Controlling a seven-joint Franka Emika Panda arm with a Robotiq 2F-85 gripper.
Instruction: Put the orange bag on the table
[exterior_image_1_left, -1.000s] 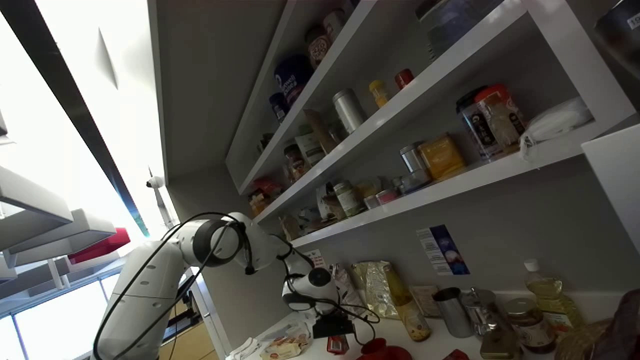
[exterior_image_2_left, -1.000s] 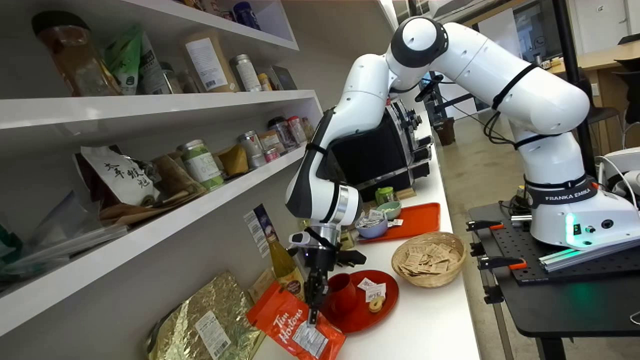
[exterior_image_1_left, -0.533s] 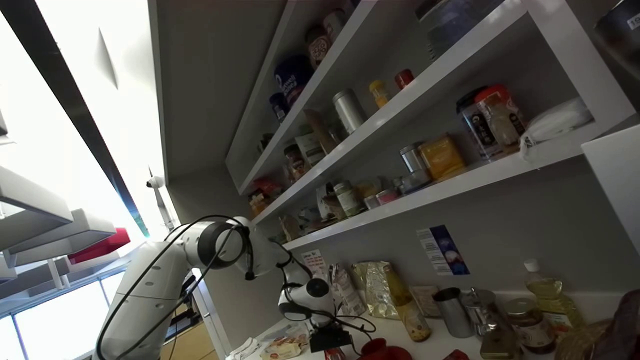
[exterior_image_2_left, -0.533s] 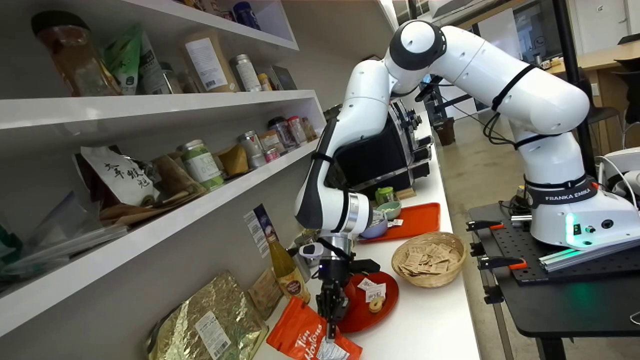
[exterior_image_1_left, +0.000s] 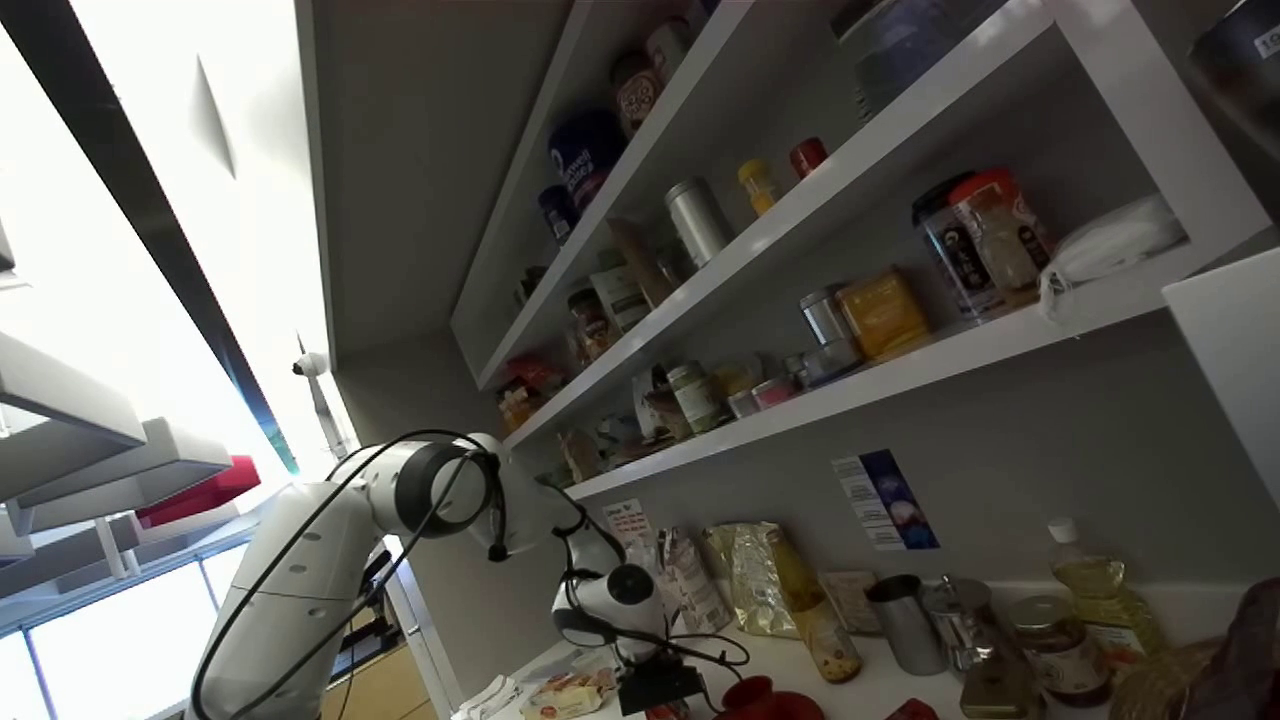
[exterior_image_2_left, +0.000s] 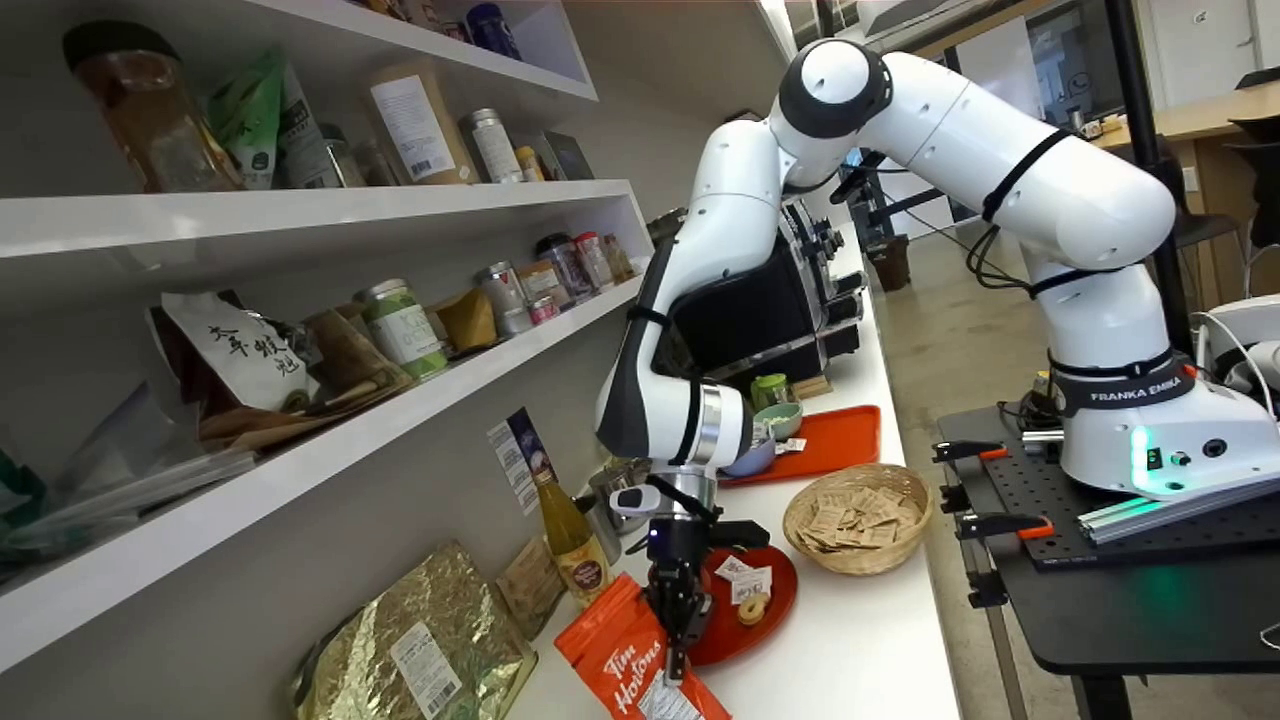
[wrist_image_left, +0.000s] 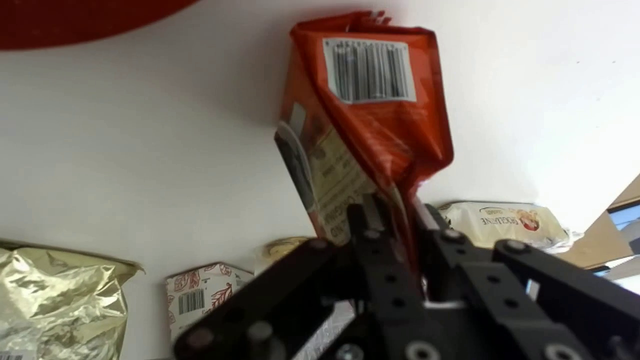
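The orange bag (exterior_image_2_left: 620, 650) is a red-orange Tim Hortons packet, seen tilted in an exterior view, its lower end cut off by the frame. My gripper (exterior_image_2_left: 675, 665) points down and is opening on the bag's upper edge. In the wrist view the gripper's fingers are parting around a fold of the bag (wrist_image_left: 370, 130); its barcode end faces the camera. A sliver of the bag (exterior_image_1_left: 665, 712) shows below the gripper in an exterior view. The table (exterior_image_2_left: 850, 640) is the white counter under the bag. I cannot tell whether the bag touches it.
A red plate (exterior_image_2_left: 770, 620) with small packets and a cookie lies beside the gripper. A gold foil pack (exterior_image_2_left: 440, 620), a bottle (exterior_image_2_left: 575, 540) and a wicker basket (exterior_image_2_left: 870, 555) stand nearby. A pale yellow packet (wrist_image_left: 500, 220) lies behind the bag. A wall shelf (exterior_image_2_left: 450, 415) hangs above.
The gripper has moved along the counter and lower, carrying the bag over the same way. In the last half second it shifted slightly and the bag swung a little more upright.
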